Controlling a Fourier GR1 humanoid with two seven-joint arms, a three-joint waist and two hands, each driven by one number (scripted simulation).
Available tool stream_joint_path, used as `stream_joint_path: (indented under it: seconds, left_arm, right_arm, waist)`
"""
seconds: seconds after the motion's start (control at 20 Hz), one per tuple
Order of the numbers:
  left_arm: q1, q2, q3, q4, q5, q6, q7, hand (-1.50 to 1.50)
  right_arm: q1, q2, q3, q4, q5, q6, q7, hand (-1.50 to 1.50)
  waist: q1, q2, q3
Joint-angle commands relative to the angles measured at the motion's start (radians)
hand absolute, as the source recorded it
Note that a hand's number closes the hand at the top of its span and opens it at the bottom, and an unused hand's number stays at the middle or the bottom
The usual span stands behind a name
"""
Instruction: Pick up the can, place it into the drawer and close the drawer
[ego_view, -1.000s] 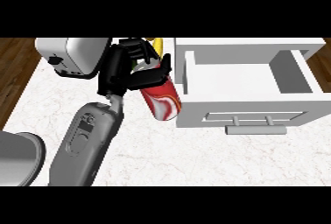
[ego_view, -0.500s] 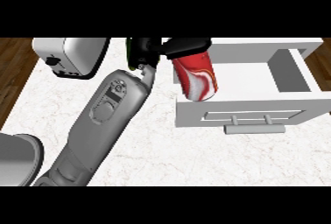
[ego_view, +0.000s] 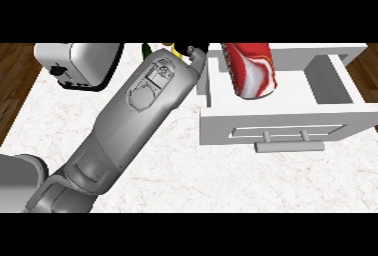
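Observation:
The red and white can (ego_view: 252, 70) hangs tilted over the inside of the open white drawer (ego_view: 332, 75), its upper end cut off at the view's top. My left forearm (ego_view: 140, 110) stretches from the lower left up to the drawer's left wall. Only a black sliver of my left hand (ego_view: 195, 52) shows beside the can's upper end; it holds the can there. The drawer's front panel (ego_view: 273, 129) with its handle (ego_view: 289, 146) faces me. My right hand does not show.
A silver toaster (ego_view: 77, 65) stands at the back left of the white marble counter (ego_view: 221, 180). A green and yellow object (ego_view: 157, 48) peeks out behind my forearm. Dark wooden floor borders the counter on the left and right.
My left arm has carried the can up and to the right, from beside the drawer's left wall to over its inside. The hand has slid mostly out of the view's top.

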Motion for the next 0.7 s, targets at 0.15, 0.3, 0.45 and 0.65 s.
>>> stream_joint_path:
  seconds: [0.15,0.3,0.45,0.65]
  left_arm:
    - [-0.125,0.000,-0.081,0.197,0.111,0.063,-0.061,1.50]
    - [-0.177,0.000,-0.045,0.288,0.143,0.039,-0.118,1.50]
    - [-0.232,0.000,-0.083,0.350,0.156,0.054,-0.117,1.50]
    - [-0.248,0.000,-0.132,0.382,0.230,0.054,-0.108,1.50]
  right_arm:
    - [0.011,0.014,0.033,-0.016,0.009,0.016,0.008,-1.50]
    - [-0.075,0.005,0.023,0.027,0.031,-0.024,0.013,-1.50]
    - [-0.034,0.013,0.024,0.077,0.035,0.012,-0.054,-1.50]
    - [-0.055,0.003,0.010,0.043,0.006,-0.003,0.008,-1.50]
  waist:
    - [-0.027,0.005,0.001]
    - [-0.025,0.010,0.001]
    - [-0.032,0.010,0.002]
    - [-0.036,0.008,0.001]
